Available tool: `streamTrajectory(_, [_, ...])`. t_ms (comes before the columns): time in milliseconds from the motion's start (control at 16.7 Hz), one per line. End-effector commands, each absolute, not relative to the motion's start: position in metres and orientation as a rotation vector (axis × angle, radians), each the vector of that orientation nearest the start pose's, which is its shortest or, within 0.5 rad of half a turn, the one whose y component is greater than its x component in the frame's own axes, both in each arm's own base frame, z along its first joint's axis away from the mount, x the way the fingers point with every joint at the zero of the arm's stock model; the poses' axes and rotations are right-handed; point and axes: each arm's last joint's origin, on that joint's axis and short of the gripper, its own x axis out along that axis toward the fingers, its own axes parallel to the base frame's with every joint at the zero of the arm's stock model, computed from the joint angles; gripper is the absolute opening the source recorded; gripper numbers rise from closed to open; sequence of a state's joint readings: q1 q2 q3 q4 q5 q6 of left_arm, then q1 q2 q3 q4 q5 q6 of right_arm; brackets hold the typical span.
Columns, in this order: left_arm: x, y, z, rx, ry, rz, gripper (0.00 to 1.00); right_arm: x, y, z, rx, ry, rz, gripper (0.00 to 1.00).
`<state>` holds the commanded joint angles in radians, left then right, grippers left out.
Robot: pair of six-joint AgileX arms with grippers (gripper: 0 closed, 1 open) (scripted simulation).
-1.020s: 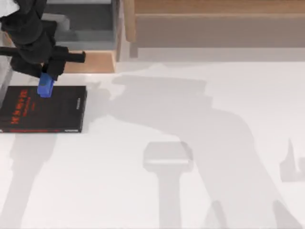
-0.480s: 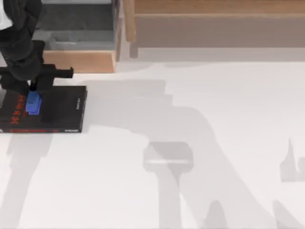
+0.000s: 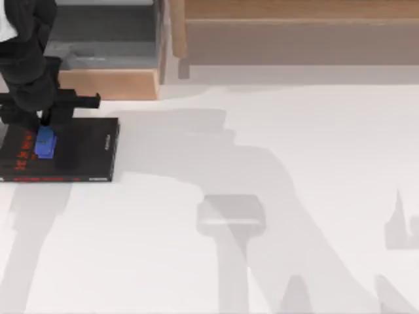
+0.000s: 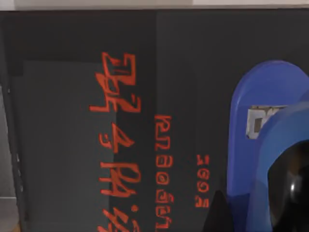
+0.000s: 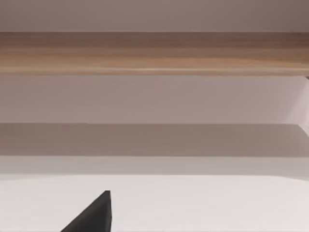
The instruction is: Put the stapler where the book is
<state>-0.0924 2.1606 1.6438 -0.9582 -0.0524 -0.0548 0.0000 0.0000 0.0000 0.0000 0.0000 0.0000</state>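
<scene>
Your left gripper (image 3: 44, 125) sits over the left part of the book (image 3: 82, 157), at the far left of the worktop (image 3: 262, 163). Its fingers hold the stapler (image 3: 45, 142), which projects below them onto the black cover, just beside the red title lettering. A second ago the stapler hung at the book's far edge; half a second ago it had been carried inward over the cover, and since then neither it nor the arm has visibly shifted. Read this as the carry being over: the stapler is where the book is, and what remains, in all likelihood, is for the fingers to part and the arm to lift away. The left wrist view shows the stapler (image 4: 263, 145) close against the cover (image 4: 72, 145), though you cannot tell whether it already rests on it. Your right arm stays parked; a dark tip of its gripper (image 5: 91, 215) shows above bare worktop, and you cannot tell how its fingers stand.
</scene>
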Motion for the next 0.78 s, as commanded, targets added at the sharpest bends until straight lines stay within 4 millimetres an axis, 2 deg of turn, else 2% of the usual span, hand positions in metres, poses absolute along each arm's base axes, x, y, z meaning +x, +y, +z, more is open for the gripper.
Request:
streamTrajectory(540, [0.4235, -0.0333, 0.1518, 0.057, 1.471, 0.018, 0.98, 0.1057, -0.0012, 0.1600, 0.000, 0.000, 0.000, 1.00])
streamTrajectory(780, [0.4235, -0.0333, 0.1518, 0.057, 1.471, 0.018, 1.00, 0.1057, -0.0012, 0.1600, 0.000, 0.000, 0.000, 1.00])
